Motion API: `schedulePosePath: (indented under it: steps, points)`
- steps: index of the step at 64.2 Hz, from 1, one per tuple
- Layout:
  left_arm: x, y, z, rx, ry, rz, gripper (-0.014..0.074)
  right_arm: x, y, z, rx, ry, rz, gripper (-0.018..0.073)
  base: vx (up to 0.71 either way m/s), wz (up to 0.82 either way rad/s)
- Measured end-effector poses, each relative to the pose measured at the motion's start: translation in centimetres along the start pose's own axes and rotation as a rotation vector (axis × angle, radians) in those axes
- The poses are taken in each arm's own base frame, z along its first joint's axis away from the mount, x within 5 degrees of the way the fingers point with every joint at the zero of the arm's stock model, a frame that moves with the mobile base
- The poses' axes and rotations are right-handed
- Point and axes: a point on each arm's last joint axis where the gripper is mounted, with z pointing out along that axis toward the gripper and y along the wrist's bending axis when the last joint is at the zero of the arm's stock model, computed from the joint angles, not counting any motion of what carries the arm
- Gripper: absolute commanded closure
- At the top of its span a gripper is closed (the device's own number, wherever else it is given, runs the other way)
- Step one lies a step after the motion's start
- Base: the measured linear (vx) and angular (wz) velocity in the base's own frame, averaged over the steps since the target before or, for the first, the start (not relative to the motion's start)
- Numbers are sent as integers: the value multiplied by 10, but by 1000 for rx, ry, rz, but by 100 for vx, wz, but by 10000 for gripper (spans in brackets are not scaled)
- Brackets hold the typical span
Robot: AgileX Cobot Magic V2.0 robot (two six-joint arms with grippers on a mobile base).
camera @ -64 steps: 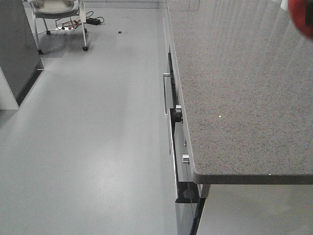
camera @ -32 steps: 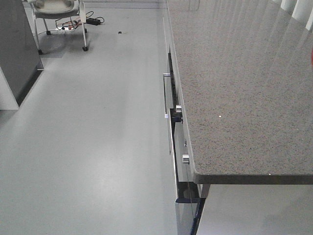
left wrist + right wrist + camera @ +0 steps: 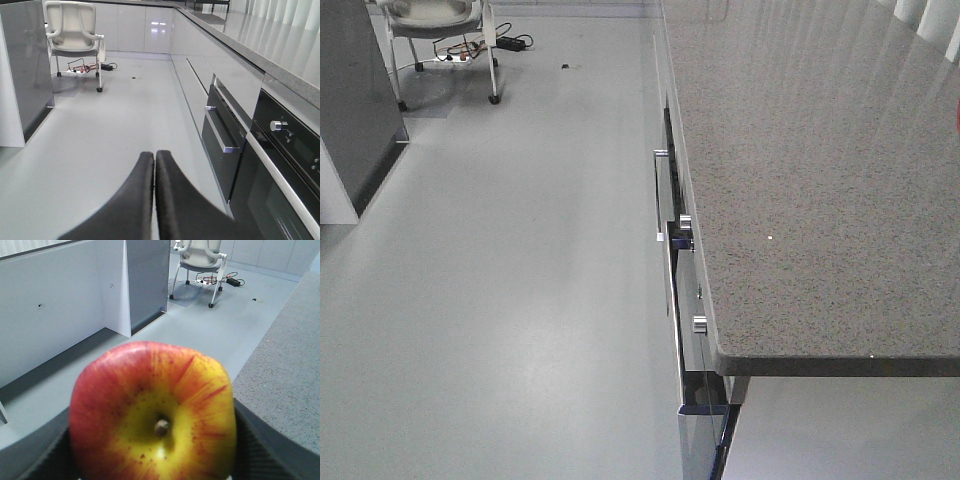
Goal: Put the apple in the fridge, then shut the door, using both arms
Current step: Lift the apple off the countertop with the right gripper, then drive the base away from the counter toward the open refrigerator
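- Carrying is the step in hand: the apple (image 3: 152,410) sits in the right gripper (image 3: 150,457), its stem dimple facing the wrist camera. It is held up off the counter (image 3: 290,370), with the floor (image 3: 200,335) behind it.
- The dark fingers (image 3: 272,455) of that gripper press on the apple from both sides and are clamped on it.
- The left gripper (image 3: 154,200) holds nothing. Its fingers lie together, pointing along the floor beside the oven (image 3: 285,150).
- The fridge (image 3: 146,275) is probably the dark grey panel with a white edge ahead of the apple, near the chair (image 3: 202,255). It is well apart from both grippers.
- From these angles I cannot tell whether the door stands open, and no shelf shows.
- The task looks to be in its early part: the apple is picked up but not yet inside.
- Next, the apple must be brought to the fridge opening, lowered onto a shelf and let go only once it rests there.
- The free left arm seems best placed to swing the door shut afterwards.
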Motion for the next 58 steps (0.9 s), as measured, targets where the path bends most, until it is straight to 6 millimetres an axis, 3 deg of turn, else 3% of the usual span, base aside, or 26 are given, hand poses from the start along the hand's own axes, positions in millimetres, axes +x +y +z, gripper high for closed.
schedulePosePath:
  steps: [37, 58]
  points:
    - [0, 0, 0, 0, 0, 0, 603, 0, 0, 0, 1, 0, 0, 564, 0, 3]
    - [0, 0, 0, 0, 0, 0, 603, -1, 1, 0, -14, -10, 7, 564, 0, 31]
